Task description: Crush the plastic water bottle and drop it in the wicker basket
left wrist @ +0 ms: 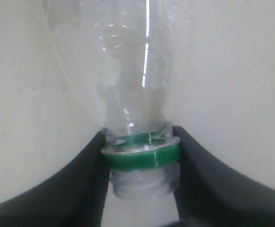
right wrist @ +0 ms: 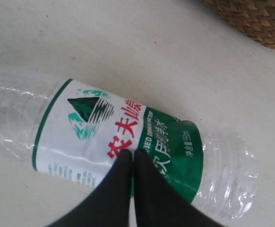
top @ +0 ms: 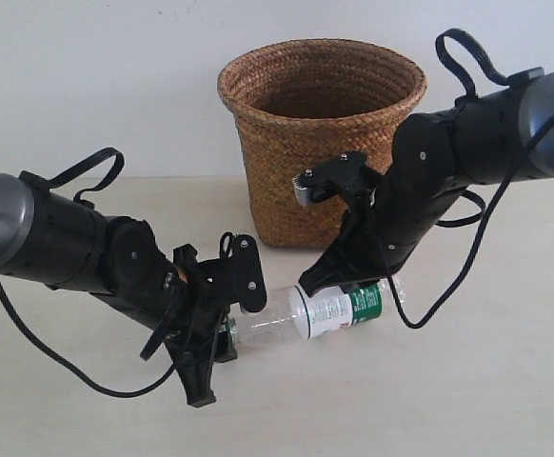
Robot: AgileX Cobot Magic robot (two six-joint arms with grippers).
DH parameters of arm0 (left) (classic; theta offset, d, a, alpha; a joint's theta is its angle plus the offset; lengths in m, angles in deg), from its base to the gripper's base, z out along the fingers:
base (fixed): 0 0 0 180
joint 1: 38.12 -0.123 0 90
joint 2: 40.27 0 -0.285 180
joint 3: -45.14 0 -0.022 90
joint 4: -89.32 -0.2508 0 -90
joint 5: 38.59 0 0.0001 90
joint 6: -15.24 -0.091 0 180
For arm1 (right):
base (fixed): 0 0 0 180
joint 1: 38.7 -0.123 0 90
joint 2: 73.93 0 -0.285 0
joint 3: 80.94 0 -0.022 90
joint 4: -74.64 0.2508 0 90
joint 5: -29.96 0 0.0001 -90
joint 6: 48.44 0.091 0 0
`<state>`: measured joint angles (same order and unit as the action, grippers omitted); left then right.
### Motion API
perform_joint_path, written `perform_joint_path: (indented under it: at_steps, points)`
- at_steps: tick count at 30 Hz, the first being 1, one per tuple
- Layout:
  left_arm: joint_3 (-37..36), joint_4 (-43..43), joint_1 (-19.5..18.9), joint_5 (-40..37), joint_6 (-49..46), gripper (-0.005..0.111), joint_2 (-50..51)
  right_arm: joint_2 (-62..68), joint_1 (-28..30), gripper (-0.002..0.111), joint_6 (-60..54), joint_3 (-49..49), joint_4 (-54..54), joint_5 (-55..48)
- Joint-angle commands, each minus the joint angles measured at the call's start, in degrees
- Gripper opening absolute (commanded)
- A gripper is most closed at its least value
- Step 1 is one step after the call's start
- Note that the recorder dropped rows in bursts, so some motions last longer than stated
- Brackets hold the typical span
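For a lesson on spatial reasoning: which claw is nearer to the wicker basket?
Right. The right claw is at the plastic water bottle's label, just in front of the wicker basket; the left claw grips the bottle's neck, farther from the basket.

The plastic water bottle (top: 325, 312) is clear, glossy, crinkled plastic with a smooth green neck ring (left wrist: 142, 157) and a shiny printed film label (right wrist: 95, 127), the wicker basket (top: 320, 143) is rough, matt brown woven fibre, and the table (top: 486, 390) looks smooth, pale and matt.
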<state>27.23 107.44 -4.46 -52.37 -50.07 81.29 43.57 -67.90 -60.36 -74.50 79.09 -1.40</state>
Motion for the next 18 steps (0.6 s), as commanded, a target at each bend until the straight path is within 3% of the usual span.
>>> perform_joint_path:
  at_steps: [1, 10, 18]
  points:
    - [0.11, -0.83, 0.29, -2.17, -1.26, 0.004, 0.18, 4.57, 0.09, 0.0, 0.14, 0.81, -2.84, 0.26]
    - [0.11, -0.98, 0.29, -2.16, -1.26, 0.004, 0.18, 13.7, 0.09, 0.0, 0.26, -3.91, -2.72, -2.02]
    - [0.11, -0.98, 0.29, -2.16, -1.26, 0.004, 0.18, 24.21, 0.09, 0.0, -0.6, -12.43, -2.59, -10.66]
